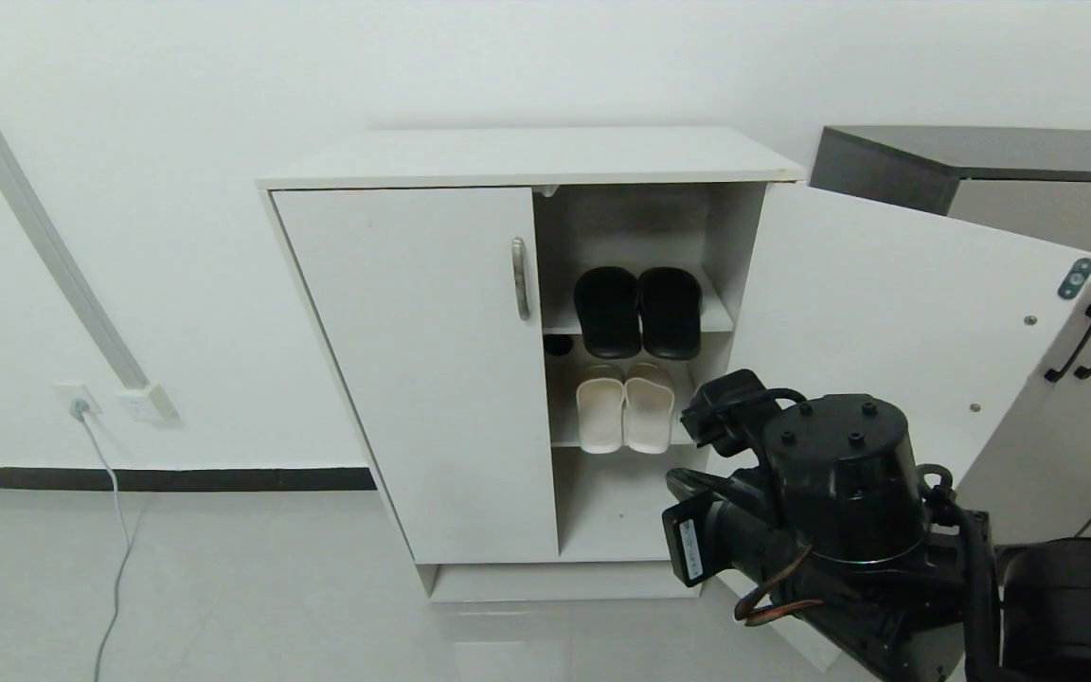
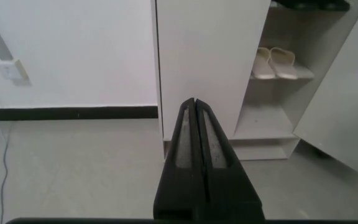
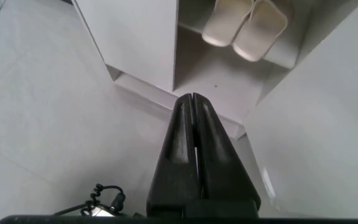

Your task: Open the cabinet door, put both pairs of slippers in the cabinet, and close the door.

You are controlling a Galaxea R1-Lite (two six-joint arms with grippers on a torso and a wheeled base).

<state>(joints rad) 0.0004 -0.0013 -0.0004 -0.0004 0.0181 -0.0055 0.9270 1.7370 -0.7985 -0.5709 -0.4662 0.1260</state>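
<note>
Door [image 1: 886,322] hangs wide; black slippers [image 1: 637,311] shelved above white slippers [image 1: 624,409]; left gripper [image 2: 195,102], right gripper [image 3: 193,98] both pinched together, empty.

Home-like room (sparse): shoe cabinet [image 1: 413,379], tiled floor [image 1: 223,587], wall socket [image 1: 78,399].

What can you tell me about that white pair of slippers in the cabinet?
The white slippers are a cream-white pair, smooth like plastic or foam. They lie flat, side by side and touching, on the middle shelf of the cabinet, just below the black pair, in the half whose door stands open. Their near ends reach the shelf's front edge.
</note>
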